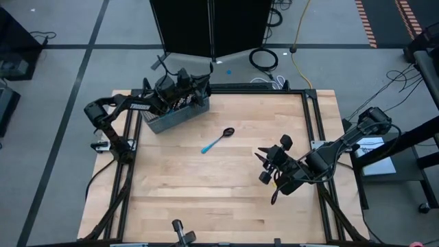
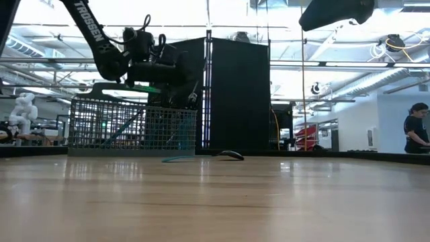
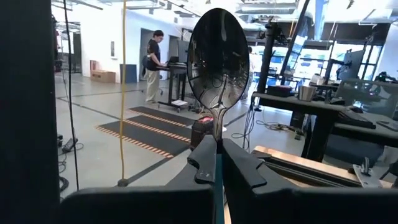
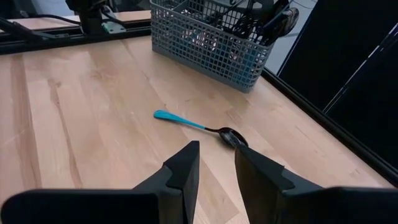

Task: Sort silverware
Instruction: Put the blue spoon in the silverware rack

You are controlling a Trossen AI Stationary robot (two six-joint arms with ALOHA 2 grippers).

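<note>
My left gripper (image 1: 194, 84) (image 2: 176, 71) hangs over the grey wire-mesh basket (image 1: 171, 115) (image 2: 134, 124) at the table's far left, shut on a spoon (image 3: 217, 59) whose dark shiny bowl stands out ahead of the fingers. Several pieces of silverware (image 4: 249, 25) stand in the basket. Another spoon (image 1: 218, 139) (image 4: 199, 126) with a light-blue handle lies flat on the wood near the table's middle. My right gripper (image 1: 264, 165) (image 4: 216, 165) hovers open above the table's right part, on the near-right side of that spoon, with nothing between its fingers. My left gripper pinches the spoon's light-blue handle (image 3: 219, 177) between its two fingers, just behind the dark neck (image 3: 216, 127). The spoon runs along the fingers and its bowl sticks out past their tips. It is held about level, clear of the table.
Bare wood spreads around the loose spoon and toward the near edge. A black rail (image 1: 312, 123) frames the tabletop. A black cabinet (image 1: 206, 27) stands behind the far edge. People stand in the room beyond (image 2: 416, 128).
</note>
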